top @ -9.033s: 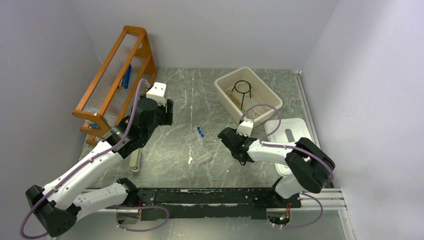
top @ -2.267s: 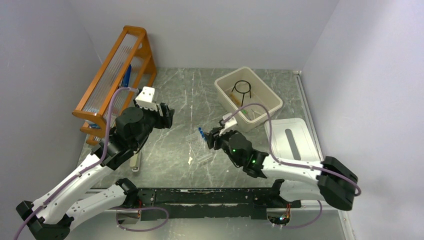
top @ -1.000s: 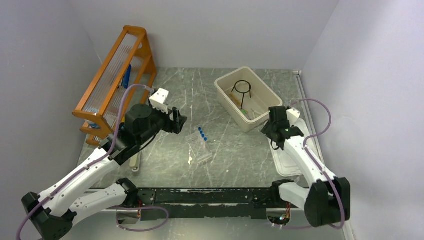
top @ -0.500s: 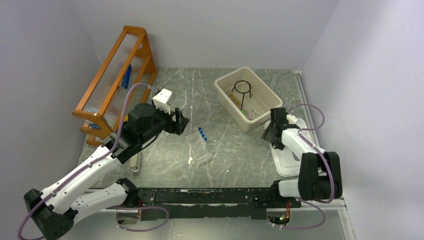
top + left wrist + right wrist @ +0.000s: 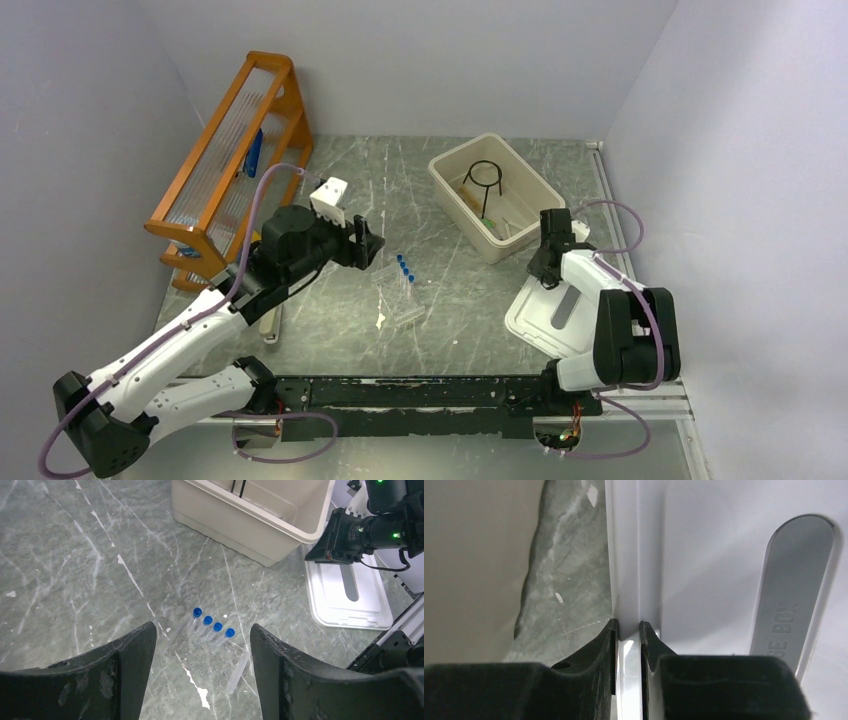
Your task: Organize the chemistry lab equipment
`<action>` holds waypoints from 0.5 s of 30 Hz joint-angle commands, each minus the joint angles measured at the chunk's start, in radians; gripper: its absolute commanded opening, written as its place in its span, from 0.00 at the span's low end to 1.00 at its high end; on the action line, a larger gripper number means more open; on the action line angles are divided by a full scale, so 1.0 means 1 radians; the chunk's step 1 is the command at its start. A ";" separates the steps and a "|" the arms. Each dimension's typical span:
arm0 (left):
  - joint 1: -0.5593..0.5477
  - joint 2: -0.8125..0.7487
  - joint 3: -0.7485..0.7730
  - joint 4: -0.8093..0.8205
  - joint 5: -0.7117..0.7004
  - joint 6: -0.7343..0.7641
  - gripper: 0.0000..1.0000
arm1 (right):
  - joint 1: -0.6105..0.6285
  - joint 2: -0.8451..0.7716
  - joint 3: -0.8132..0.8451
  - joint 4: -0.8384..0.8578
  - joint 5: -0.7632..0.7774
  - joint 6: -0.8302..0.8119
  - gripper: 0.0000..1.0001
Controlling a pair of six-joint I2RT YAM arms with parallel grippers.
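Clamping lid (image 5: 704,555) embossed "BOX", right pincer (image 5: 628,628).

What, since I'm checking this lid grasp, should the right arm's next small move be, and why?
Probably raise the white lid a little to test the grip. The right gripper has its jaws pinched on the lid's thin edge. The lid lies on the table beside the open beige bin, and such a narrow pinch may slip.

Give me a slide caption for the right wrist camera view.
Right gripper pinching the white lid by its rim, with the beige bin wall and grey marble table alongside.
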 commanded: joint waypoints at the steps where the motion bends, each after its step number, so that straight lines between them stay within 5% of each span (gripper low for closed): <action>1: -0.001 0.033 -0.005 0.067 0.084 -0.048 0.72 | -0.001 0.069 -0.008 0.019 -0.023 -0.007 0.21; 4: -0.003 0.058 -0.001 0.100 0.137 -0.081 0.72 | -0.001 0.094 -0.008 0.031 -0.022 -0.012 0.25; 10: -0.003 0.123 -0.002 0.205 0.245 -0.184 0.70 | 0.001 0.053 0.001 0.030 -0.023 0.004 0.05; 15: -0.020 0.189 0.010 0.296 0.311 -0.236 0.77 | 0.002 -0.092 0.009 -0.002 0.026 0.026 0.00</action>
